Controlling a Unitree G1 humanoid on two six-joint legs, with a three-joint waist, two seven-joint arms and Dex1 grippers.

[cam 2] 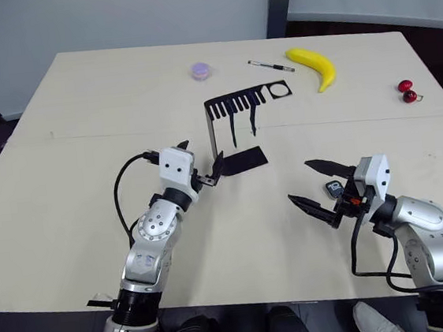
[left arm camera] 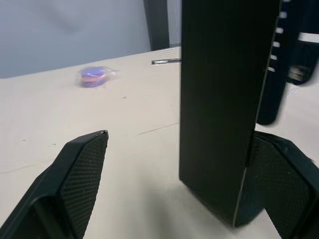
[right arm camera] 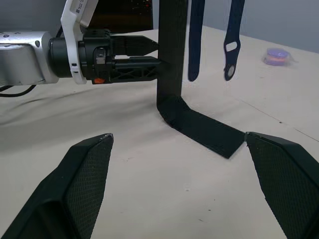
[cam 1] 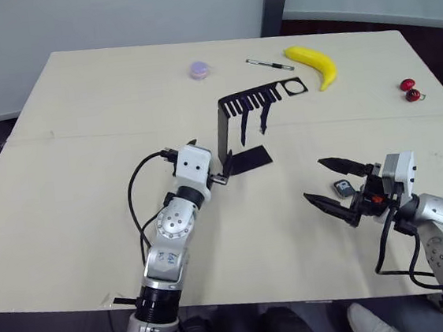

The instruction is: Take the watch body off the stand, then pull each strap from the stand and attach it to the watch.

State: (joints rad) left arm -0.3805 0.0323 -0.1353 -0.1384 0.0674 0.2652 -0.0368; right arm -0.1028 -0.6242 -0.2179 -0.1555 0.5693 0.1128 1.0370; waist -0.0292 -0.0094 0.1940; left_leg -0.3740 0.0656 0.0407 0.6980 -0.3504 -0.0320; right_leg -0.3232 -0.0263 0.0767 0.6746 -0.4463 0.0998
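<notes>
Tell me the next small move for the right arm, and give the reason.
Probably move the open right end effector toward a strap on the stand. The watch body already lies on the table off the stand, below the open fingers, and both straps hang from the stand's top arm. The left end effector sits open around the stand's upright, seemingly to steady it.

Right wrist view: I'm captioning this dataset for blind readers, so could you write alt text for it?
The black stand rises from its flat foot on the beige table, with two dark blue straps hanging behind it. The left claw reaches in from the side to the stand's upright, while the right claw is open in the foreground. A small purple object lies farther back.
</notes>
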